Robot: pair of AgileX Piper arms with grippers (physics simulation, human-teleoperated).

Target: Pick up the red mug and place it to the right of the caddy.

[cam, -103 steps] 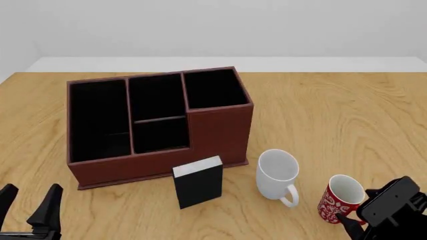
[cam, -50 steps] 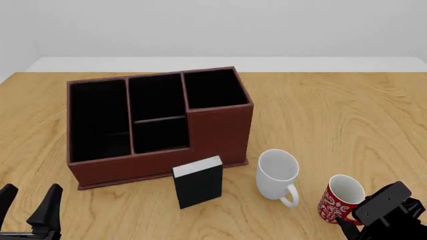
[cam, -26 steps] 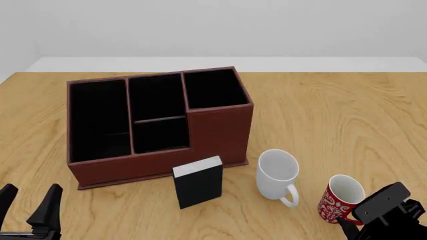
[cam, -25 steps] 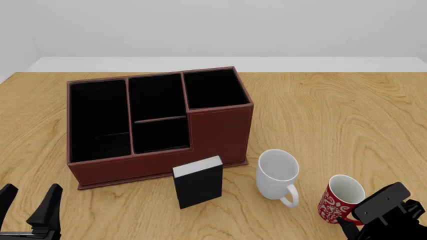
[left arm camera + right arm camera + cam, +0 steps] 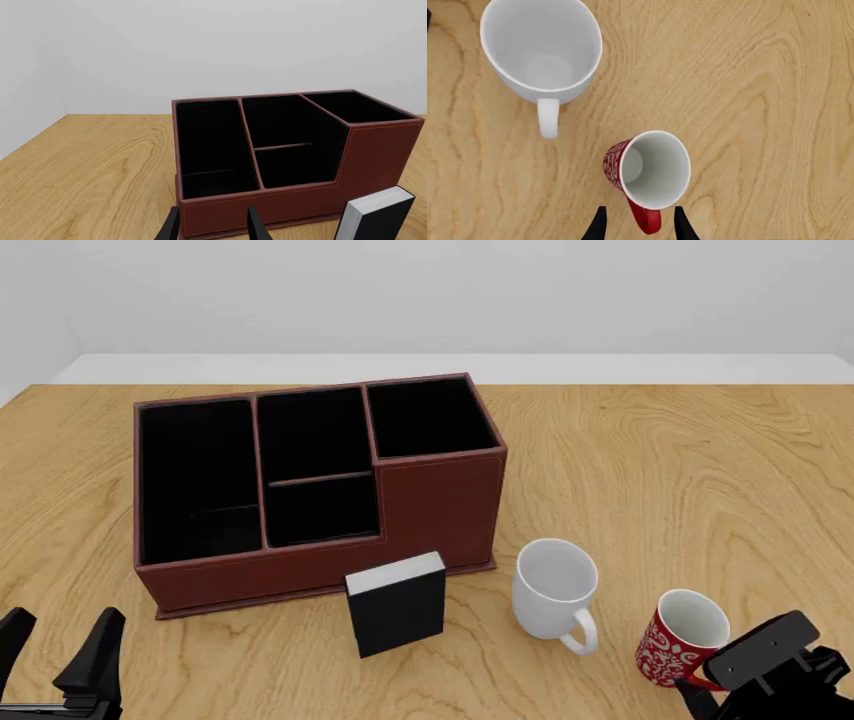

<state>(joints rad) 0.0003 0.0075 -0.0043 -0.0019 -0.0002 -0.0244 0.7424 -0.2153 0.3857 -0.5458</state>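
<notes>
The red mug (image 5: 682,637) is standing at the lower right of the frame on the desk (image 5: 667,470); its handle (image 5: 646,220) is being straddled by the right gripper (image 5: 637,226), whose jaws are parted; the caddy (image 5: 315,485) is lying well apart, upper left.

One caddy (image 5: 318,480), one red mug (image 5: 679,636), one white mug (image 5: 553,587), one black box (image 5: 395,603), two claws
</notes>
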